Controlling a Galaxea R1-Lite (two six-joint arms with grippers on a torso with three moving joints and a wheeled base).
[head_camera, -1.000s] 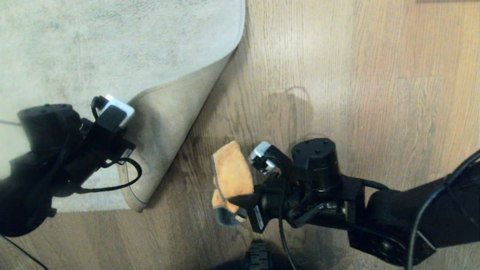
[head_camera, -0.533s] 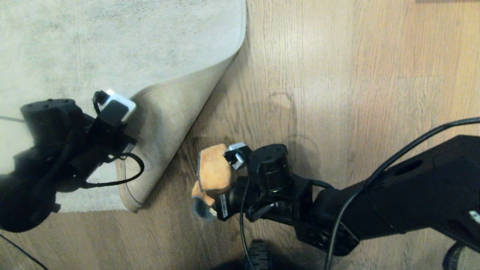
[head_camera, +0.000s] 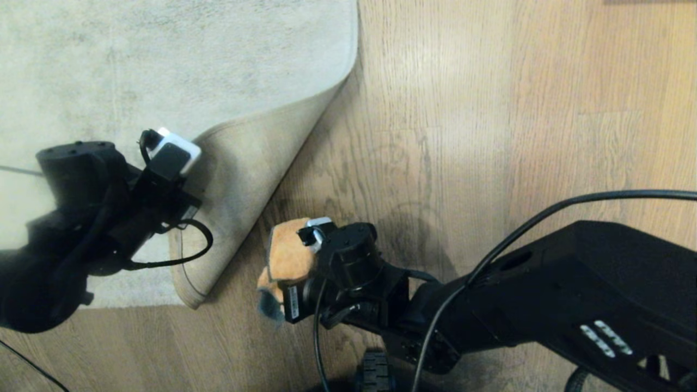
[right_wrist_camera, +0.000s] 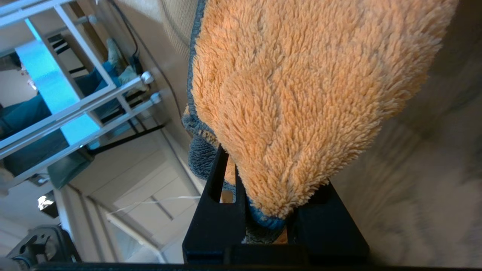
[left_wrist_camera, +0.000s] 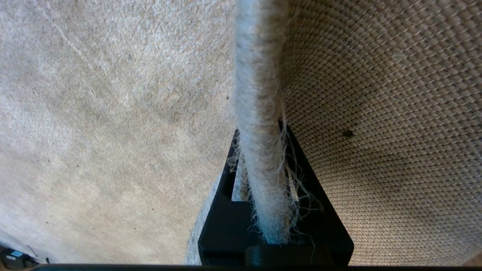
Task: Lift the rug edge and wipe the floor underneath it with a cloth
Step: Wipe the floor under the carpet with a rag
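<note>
Big grey-beige short-pile rug (head_camera: 163, 60) fills the upper left of the head view, lying on brown wood-grain plank floor (head_camera: 517, 109). Its near corner is folded back, so the rug edge (head_camera: 239, 179) shows as a tan woven-backing flap running diagonally down to a rounded tip near the bottom of the rug.

Left gripper (left_wrist_camera: 263, 180), black w/ a white-topped wrist cam, sits at the left side of the flap. Wrist view: fingers pressed together, pinching the frayed pale rim of the rug edge (left_wrist_camera: 260, 113) betw. them; pile side on one side of the rim, woven backing on the other. Edge is held up off the planks.

Right gripper (right_wrist_camera: 263, 210), at the end of the black arm coming in from lower right, is over bare floor just beside the raised flap, not touching it. Jaws nipped onto the small fluffy orange-yellow cloth w/ dark grey-blue trim (head_camera: 286, 256). Wrist view: cloth (right_wrist_camera: 301, 94) bunched up and spilling out past the fingertips, grey part tucked low by one finger. In the head view the cloth is at the front of the gripper, twd the rug. Can't tell if the cloth touches the planks.

Shadow of the right arm falls on the floor beside it
</note>
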